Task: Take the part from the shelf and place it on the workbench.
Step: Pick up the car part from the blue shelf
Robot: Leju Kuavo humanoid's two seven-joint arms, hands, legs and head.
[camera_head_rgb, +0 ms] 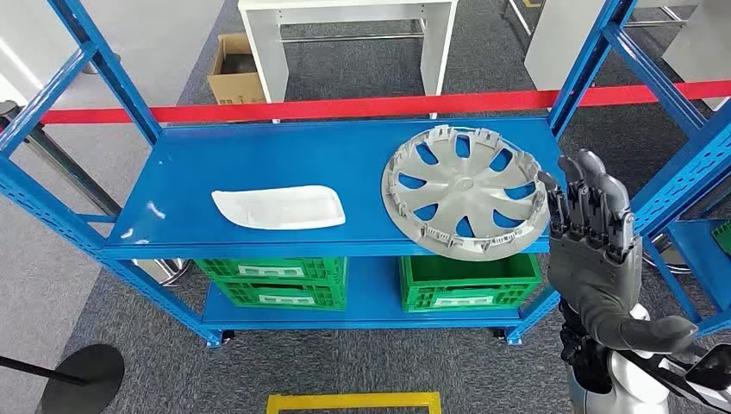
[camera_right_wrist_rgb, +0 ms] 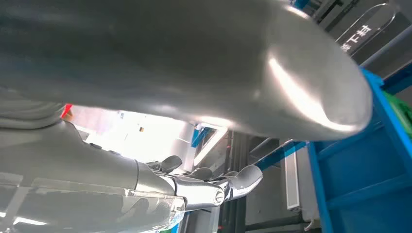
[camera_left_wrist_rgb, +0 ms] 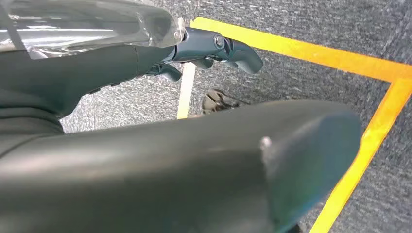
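A silver hubcap (camera_head_rgb: 466, 192) lies flat on the right side of the blue shelf board (camera_head_rgb: 259, 164), its rim slightly over the front edge. A white flat part (camera_head_rgb: 279, 208) lies left of it on the same board. My right hand (camera_head_rgb: 593, 233) is raised just right of the hubcap, fingers straight and apart, holding nothing and not touching it. In the right wrist view the right hand's fingers (camera_right_wrist_rgb: 214, 187) show extended before blue shelf posts. The left wrist view shows my left hand (camera_left_wrist_rgb: 214, 48) hanging over grey carpet, its fingers loosely bent and nothing in them.
Three green crates (camera_head_rgb: 276, 280) (camera_head_rgb: 470, 283) sit on the lower shelf. Blue uprights (camera_head_rgb: 595, 60) flank the shelf, with another blue rack (camera_head_rgb: 702, 233) to the right. A red barrier tape (camera_head_rgb: 345, 107) runs behind. Yellow floor lines (camera_left_wrist_rgb: 350, 63) mark the carpet. A cardboard box (camera_head_rgb: 234, 69) stands beyond.
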